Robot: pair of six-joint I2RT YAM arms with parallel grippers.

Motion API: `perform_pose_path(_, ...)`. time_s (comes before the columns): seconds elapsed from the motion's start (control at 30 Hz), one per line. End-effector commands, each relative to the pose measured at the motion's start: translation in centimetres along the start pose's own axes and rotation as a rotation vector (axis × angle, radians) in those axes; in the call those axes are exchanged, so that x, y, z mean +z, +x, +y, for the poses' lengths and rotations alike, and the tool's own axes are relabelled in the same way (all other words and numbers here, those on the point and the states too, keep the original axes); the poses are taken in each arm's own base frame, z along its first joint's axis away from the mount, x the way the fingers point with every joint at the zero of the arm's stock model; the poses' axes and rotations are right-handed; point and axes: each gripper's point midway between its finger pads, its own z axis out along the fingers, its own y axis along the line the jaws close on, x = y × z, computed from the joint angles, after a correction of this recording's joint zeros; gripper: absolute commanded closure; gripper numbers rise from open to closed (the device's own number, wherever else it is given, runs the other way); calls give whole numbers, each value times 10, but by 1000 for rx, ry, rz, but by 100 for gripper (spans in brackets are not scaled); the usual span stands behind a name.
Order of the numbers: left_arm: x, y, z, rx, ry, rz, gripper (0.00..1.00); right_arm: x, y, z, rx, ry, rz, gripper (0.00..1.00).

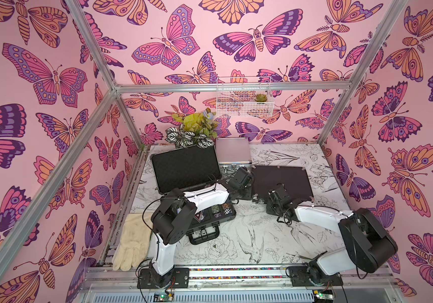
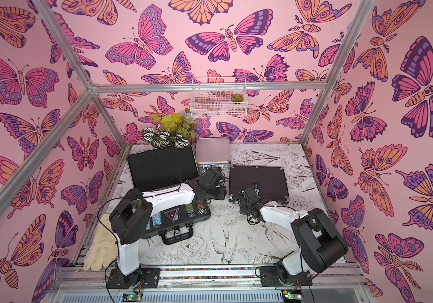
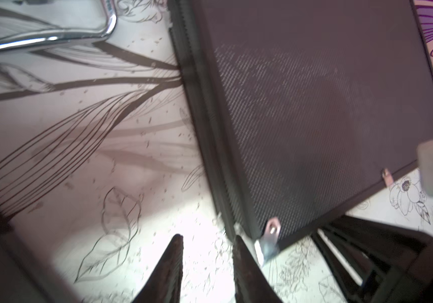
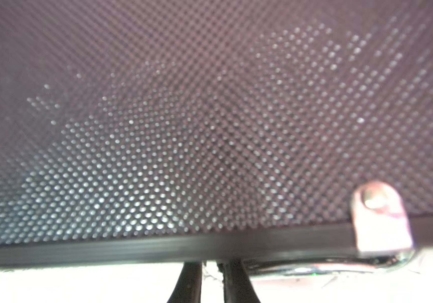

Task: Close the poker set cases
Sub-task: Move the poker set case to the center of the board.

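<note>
Best to seat the lid evenly before working a latch: the right gripper [image 4: 211, 265] meets the near rim of the flat black silver-trimmed case [image 1: 281, 181], jaws nearly together — pinching anything or not, I cannot tell — while the left gripper [image 3: 207, 237] stands spread and empty at its near-left corner. The case lies flat on the right half of the floral-printed table [image 1: 236, 236], long axis crosswise, latch edge apparently toward the arms.

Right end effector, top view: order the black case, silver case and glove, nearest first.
1. Black case, at the right end effector, right side.
2. Silver case, back centre.
3. Glove, front left corner.
</note>
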Motion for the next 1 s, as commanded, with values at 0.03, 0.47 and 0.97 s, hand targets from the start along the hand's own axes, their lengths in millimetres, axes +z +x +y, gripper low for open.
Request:
perform_pose_path(0.03,-27,-6,11,-10,-38,-39,64,1,-11,-24,40,92,-33,82)
perform_pose_path(0.47,-55,-18,39,-77,-72,-96,63,8,-52,-26,41,80,-52,83)
perform_pose_path(0.97,-59,-14,52,-86,-104,-84,61,6,-58,-9,-15,-7,-12,48)
